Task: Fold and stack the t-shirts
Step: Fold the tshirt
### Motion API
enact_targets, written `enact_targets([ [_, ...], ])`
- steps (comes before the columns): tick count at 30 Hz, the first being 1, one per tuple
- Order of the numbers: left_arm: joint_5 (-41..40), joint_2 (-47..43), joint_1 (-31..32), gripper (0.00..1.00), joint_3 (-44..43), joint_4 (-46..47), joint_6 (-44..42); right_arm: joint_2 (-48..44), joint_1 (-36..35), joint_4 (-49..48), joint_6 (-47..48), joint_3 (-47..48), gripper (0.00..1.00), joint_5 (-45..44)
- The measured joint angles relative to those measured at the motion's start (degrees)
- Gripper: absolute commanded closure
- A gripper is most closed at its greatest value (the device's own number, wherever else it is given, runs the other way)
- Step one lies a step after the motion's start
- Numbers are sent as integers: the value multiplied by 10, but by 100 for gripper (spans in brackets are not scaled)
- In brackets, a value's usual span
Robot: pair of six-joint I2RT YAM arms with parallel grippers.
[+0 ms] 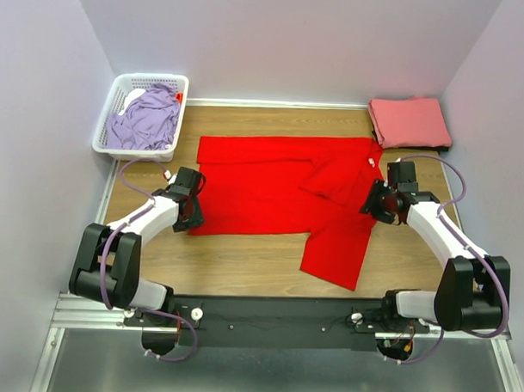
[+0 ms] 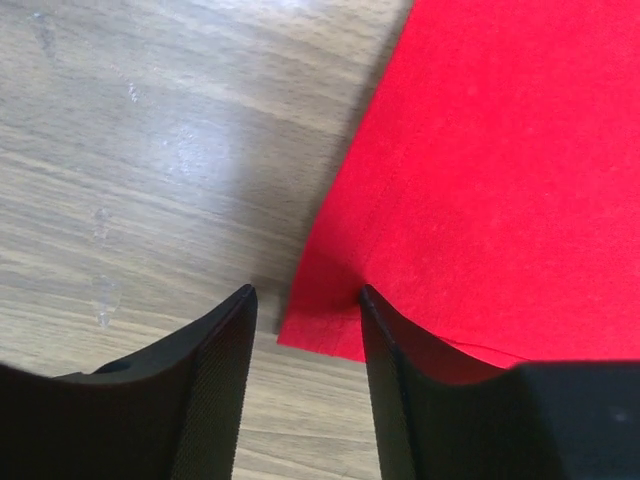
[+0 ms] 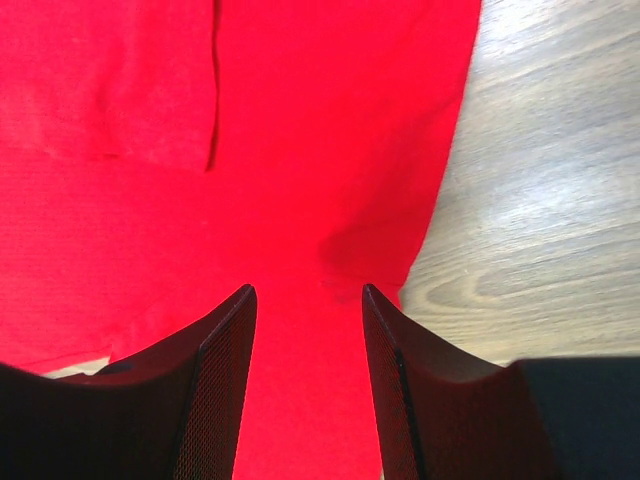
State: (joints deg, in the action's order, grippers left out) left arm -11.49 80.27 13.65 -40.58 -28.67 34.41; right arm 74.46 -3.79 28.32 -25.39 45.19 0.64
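A red t-shirt [image 1: 262,196] lies spread across the middle of the wooden surface [image 1: 242,264]. A folded salmon-pink t-shirt [image 1: 409,122] sits at its far right corner, a white lattice basket [image 1: 151,77] at the far left.

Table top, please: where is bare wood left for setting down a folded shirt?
Bare wood: the near strip between the red t-shirt and the arm bases, and the back strip between basket and salmon-pink shirt. Crowded: the middle.
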Motion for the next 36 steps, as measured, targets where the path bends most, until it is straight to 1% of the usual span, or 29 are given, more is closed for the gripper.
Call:
enact_targets([
  [2,-1,3,4,59,-1,2,0,0,0,0,0,0,46,-7],
  [3,-2,5,7,60,-3,4,-1,0,0,0,0,0,46,-11],
  [4,-2,8,11,67,-5,6,-1,0,0,0,0,-1,46,-15],
  [6,-3,12,16,74,-9,9,-1,0,0,-1,0,-4,46,-22],
  [7,-3,14,18,82,-10,9,-2,0,0,-1,0,-7,46,-28],
  [9,-4,14,21,86,-10,12,-1,0,0,-1,-1,-11,46,-35],
  [11,-4,14,21,97,-10,13,2,0,0,-1,-4,-16,45,-42],
  [12,-4,14,21,100,-10,13,2,0,0,-1,-6,-19,45,-45],
  [17,-4,14,22,100,-10,14,4,2,13,0,-18,-28,45,-52],
  [23,-3,13,22,100,-10,14,4,27,32,0,-29,-32,46,-51],
  [28,-3,12,22,100,-10,13,4,41,52,-10,-38,-39,52,-36],
  [36,-3,8,22,100,-9,13,4,55,74,-57,-58,-63,57,6],
])
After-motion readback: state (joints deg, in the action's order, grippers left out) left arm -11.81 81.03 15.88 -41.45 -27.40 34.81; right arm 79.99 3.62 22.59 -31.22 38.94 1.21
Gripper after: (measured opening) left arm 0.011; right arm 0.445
